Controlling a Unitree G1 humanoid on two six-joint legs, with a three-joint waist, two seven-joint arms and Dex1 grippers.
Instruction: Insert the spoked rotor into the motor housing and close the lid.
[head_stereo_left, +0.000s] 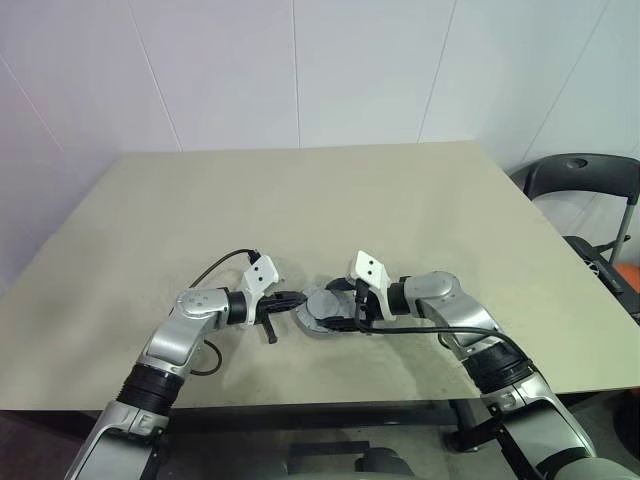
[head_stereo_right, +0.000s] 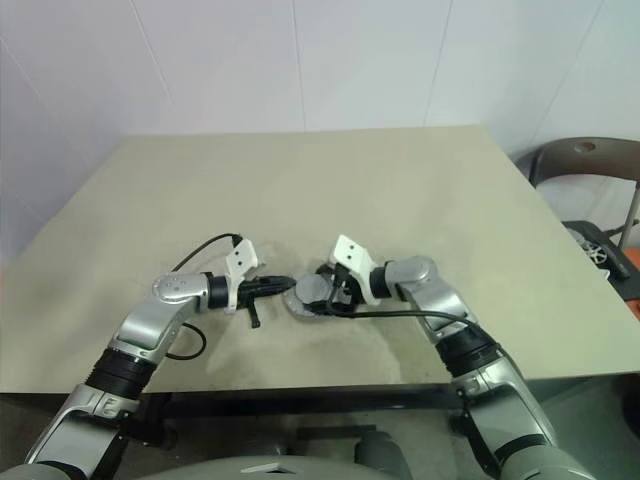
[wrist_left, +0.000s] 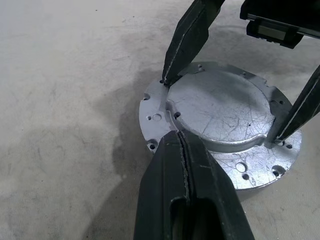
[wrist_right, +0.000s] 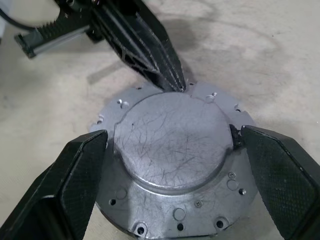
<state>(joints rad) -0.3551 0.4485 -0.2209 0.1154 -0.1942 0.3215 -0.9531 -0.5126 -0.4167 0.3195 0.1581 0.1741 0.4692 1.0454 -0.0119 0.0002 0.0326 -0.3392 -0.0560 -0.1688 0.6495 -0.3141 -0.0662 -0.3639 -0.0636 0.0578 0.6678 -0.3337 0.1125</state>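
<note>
Looking down at the bench (head_stereo_left: 400, 220), I've got a round grey metal disc (wrist_right: 172, 165) sitting flat near the front edge, right between my two arms. It shows a raised round centre, scratched up, with a flange of small holes around it. Honestly I can't tell if this is the lid or the underside of the housing, so I'll just call it the disc.

My left gripper (wrist_left: 186, 160) has its two black fingers pressed tight together with nothing between them, and the tips sit at the disc's edge, right where the raised centre meets the flange. It comes in from my left side.

My right gripper (wrist_right: 172, 137) reaches in from the opposite side, fingers spread wide, one on each side of the raised centre. One tip looks like it touches the step of that raised part; the other stands just off it. It isn't clamping anything.
</note>
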